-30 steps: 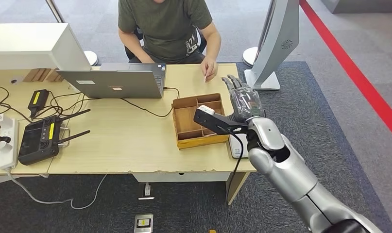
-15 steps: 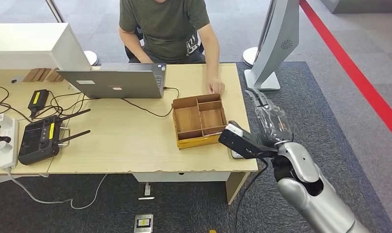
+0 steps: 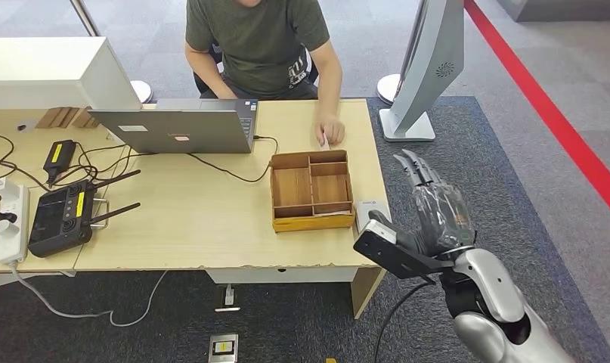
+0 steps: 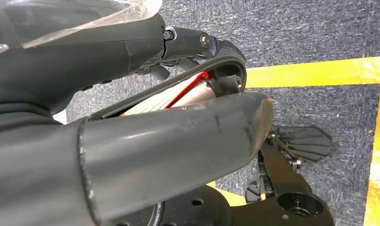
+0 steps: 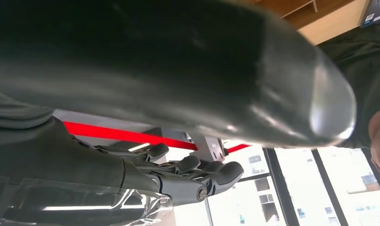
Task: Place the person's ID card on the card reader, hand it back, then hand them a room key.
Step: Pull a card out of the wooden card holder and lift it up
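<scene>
The person across the table pinches a small white card (image 3: 323, 141) in their hand (image 3: 332, 129), just beyond the wooden tray (image 3: 311, 190). A white card reader (image 3: 365, 212) lies on the table right of the tray. My right hand (image 3: 431, 206) hovers past the table's right edge over the carpet, fingers stretched out and apart, holding nothing; the right wrist view shows its fingers (image 5: 188, 172) straight. My left hand (image 4: 131, 113) hangs over the floor. One finger curves close to the thumb, and I cannot tell whether anything sits between them.
A laptop (image 3: 177, 125) with a black cable stands at the table's far middle. A black remote controller (image 3: 60, 215) and a power strip (image 3: 10, 219) lie on the left. A grey kiosk stand (image 3: 426, 68) rises at the back right.
My right hand has drawn back from beside the tray, toward me and off the table's right edge. The person's hand dropped to the table, then lifted the card's edge.
</scene>
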